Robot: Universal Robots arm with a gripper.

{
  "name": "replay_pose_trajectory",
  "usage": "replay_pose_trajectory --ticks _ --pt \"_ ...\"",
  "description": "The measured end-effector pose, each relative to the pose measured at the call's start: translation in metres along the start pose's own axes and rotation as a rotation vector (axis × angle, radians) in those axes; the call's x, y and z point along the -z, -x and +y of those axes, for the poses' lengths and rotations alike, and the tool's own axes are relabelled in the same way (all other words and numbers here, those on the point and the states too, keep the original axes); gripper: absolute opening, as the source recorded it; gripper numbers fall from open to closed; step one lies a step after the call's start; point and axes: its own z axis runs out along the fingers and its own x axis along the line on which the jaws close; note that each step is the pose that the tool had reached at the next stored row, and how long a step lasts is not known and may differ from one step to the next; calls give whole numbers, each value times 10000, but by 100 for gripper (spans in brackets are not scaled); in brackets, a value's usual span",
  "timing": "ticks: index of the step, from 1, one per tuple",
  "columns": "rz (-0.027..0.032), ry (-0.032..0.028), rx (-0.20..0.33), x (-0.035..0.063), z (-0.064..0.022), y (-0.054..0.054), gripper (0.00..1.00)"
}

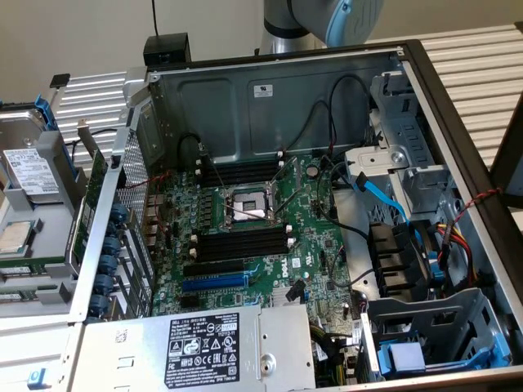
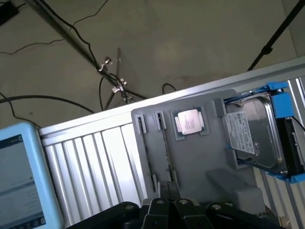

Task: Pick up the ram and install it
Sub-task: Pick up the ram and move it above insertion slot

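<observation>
Exterior view: case open, motherboard exposed, arm above the back wall. The ram sits edge-on in the gray tray outside the case at the exterior view's left, just beside the CPU, with the drive further along. Wrist view: gripper is over the tray, close to one end of the ram. Whether it is spread or closed, can't tell.

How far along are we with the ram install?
Done: nothing yet; the black memory slots on the motherboard look empty. In hand: the pincer hovers over the gray tray, at a thin edge-on stick that is probably the ram; no grasp is visible. Left: pickup and seating.
</observation>
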Motion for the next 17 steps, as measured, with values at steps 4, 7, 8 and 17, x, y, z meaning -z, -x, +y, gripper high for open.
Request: replay_pose_trajectory --ticks 4,7,8,17 --pt "41 -2 695 -1 0 0 11" --pt "67 0 1124 -1 0 0 11" --pt "73 0 1226 -1 0 0 11" --pt "89 -69 1697 -1 0 -1 11"
